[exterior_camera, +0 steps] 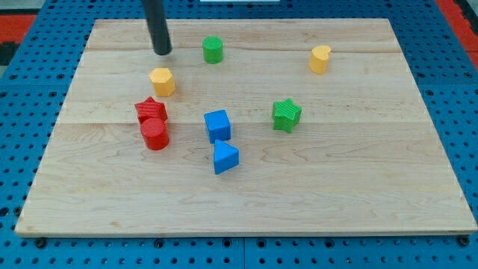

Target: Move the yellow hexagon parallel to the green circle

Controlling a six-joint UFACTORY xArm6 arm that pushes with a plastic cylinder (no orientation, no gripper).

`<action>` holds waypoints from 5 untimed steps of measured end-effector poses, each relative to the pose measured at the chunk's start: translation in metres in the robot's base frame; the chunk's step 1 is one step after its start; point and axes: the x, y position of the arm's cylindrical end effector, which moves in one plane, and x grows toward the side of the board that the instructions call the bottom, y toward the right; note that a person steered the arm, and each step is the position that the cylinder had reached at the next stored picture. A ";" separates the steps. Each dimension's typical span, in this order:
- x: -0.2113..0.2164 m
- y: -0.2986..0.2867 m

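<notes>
The yellow hexagon (162, 81) lies on the wooden board (336, 194) at the upper left. The green circle (213, 50) stands above and to the right of it, near the board's top edge. My tip (162, 52) rests on the board just above the yellow hexagon, a short gap apart, and to the left of the green circle at about the same height in the view.
A red star (151, 110) and a red circle (154, 134) touch each other below the hexagon. A blue cube (217, 125) and a blue triangle (225, 158) sit mid-board. A green star (286, 114) and a yellow heart-like block (320, 59) are to the right.
</notes>
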 end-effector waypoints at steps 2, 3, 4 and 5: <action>-0.005 0.101; 0.048 0.090; 0.130 0.059; 0.114 -0.012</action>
